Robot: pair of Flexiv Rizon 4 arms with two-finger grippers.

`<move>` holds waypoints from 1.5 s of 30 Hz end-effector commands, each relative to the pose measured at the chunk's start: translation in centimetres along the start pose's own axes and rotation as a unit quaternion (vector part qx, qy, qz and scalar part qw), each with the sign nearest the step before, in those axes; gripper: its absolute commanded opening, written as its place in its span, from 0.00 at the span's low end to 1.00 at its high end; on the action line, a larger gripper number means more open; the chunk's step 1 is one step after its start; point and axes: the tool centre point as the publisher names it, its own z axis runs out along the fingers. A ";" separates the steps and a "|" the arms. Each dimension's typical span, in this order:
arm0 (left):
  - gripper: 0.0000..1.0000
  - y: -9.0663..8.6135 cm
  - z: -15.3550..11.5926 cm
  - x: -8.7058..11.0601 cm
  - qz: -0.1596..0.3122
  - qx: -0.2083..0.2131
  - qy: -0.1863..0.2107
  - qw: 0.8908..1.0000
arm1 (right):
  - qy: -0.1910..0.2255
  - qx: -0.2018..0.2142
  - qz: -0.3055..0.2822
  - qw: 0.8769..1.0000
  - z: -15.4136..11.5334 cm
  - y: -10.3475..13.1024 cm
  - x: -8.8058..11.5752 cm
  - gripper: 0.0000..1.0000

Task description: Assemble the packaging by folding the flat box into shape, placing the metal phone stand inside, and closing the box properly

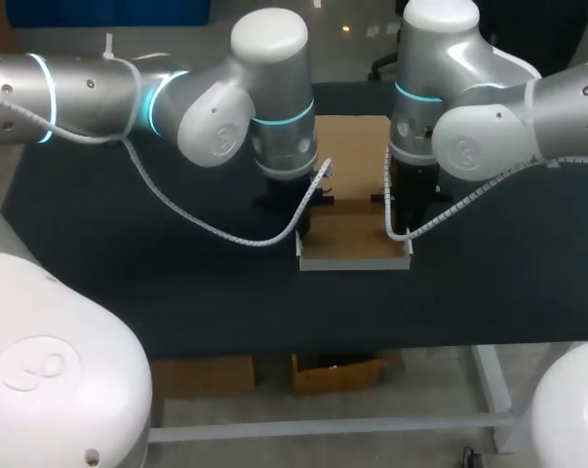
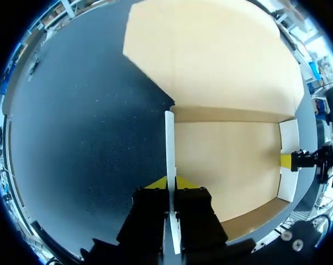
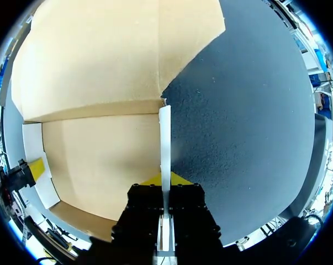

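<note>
- The box [image 1: 352, 261] sits on the black desk [image 1: 128, 283] at about the middle, between the two arms. It is part-folded into an open tray, brown inside and white outside.
- Its lid [image 1: 357, 146] lies flat on the desk on the far side, joined to the far wall [image 2: 227, 114].
- The near wall [image 1: 352, 262] stands up, showing its white face in the head view.
- The left arm [image 1: 206, 107] comes in from the left and points straight down over the box's left side.
- The left jaws are closed on the left wall [image 2: 169, 149]. The thin white panel stands upright on edge between the two yellow fingertips [image 2: 157, 183], one pressing its outer face and one its inner face.
- The right arm [image 1: 469, 122] comes in from the right and points down over the box's right side.
- The right jaws are likewise closed on the right wall [image 3: 164, 143], which is upright, with a yellow fingertip [image 3: 180, 179] on each face.
- Each wrist view shows the other side wall across the brown floor [image 2: 227, 165], with the other arm's yellow tip against it.
- Dark desk lies just outside each gripped wall.
</note>
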 end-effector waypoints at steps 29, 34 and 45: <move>0.00 0.1 0.0 -0.4 -0.009 -0.005 -0.044 0.999 | 0.050 -0.128 -0.086 0.987 -6.0 -3.5 -3.0 1.00; 0.00 0.2 -0.2 -0.5 -0.010 -0.001 -0.046 0.999 | 0.068 -0.165 -0.130 0.975 -7.2 -4.6 -4.2 1.00; 0.00 0.4 -0.2 -0.5 -0.012 0.001 -0.053 0.999 | 0.126 -0.244 -0.258 0.926 -9.8 -6.8 -5.7 1.00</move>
